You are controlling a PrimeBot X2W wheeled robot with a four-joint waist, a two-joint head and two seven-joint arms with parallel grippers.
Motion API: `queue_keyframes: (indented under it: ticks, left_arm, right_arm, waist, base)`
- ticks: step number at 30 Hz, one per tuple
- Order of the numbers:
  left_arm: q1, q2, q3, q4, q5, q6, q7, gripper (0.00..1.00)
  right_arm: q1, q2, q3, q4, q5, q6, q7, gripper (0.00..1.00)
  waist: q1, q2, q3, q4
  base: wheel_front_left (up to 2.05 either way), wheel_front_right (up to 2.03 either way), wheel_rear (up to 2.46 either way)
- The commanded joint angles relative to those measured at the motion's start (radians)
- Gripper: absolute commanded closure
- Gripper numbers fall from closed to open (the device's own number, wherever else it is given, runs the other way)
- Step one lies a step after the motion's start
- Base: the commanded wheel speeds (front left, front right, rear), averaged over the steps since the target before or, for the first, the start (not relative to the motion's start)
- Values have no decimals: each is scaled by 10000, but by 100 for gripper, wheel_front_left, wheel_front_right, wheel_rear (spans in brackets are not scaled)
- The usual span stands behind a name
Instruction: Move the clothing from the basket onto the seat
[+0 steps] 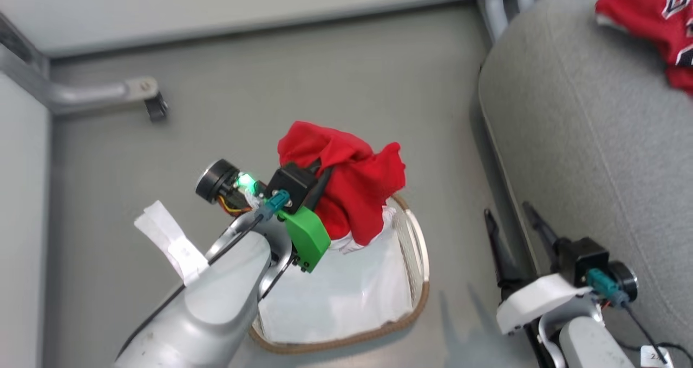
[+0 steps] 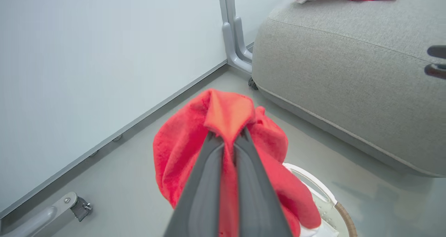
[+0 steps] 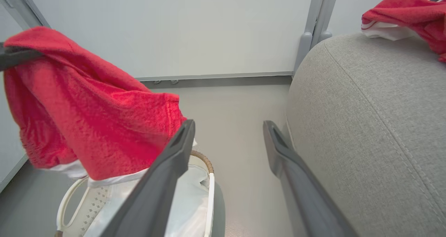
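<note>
A red garment (image 1: 352, 189) hangs bunched above the far end of the basket (image 1: 418, 297), a fold of it clenched between the fingers of the left gripper (image 2: 227, 136). Its white-trimmed lower edge sits close over the white liner (image 1: 346, 292) inside the basket; whether the two touch cannot be told. A second red garment (image 1: 649, 16) lies on the seat (image 1: 584, 130), well apart. The right gripper (image 3: 228, 125) hovers with jaws spread and empty, between basket and seat, above the grey floor (image 1: 325, 76).
</note>
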State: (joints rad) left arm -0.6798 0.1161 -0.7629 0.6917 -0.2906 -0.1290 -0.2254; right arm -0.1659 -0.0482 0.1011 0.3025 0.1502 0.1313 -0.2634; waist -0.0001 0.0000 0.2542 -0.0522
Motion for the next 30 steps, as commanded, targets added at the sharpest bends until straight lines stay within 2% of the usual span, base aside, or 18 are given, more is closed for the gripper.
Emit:
queue_keyframes:
  ticks: [1, 6, 14, 30]
  left_arm:
    - [-197, 156, -174, -299, -164, -22, 127, 100]
    - [-958, 776, -424, -1430, -667, -20, 732, 100]
    - [-1880, 1308, -445, -2684, -1204, -8, 1436, 100]
    - [-2180, 1729, -290, -3862, -1518, 50, 1848, 100]
  right_arm:
    - [312, -43, 97, 97, 73, -12, -19, 0]
    - [382, -42, 509, 58, 150, -11, -19, 0]
    - [167, -43, 1189, -161, 247, -11, -19, 0]
    - [-912, -43, 2370, -976, 273, -11, -19, 0]
  waist:
    - [1, 0, -2541, 669]
    - [1, 0, -2910, 476]
    - [1, 0, -3132, 181]
    - [1, 0, -3186, 120]
  base:
    - [0, 0, 0]
    - [0, 0, 0]
    - [0, 0, 0]
    - [0, 0, 0]
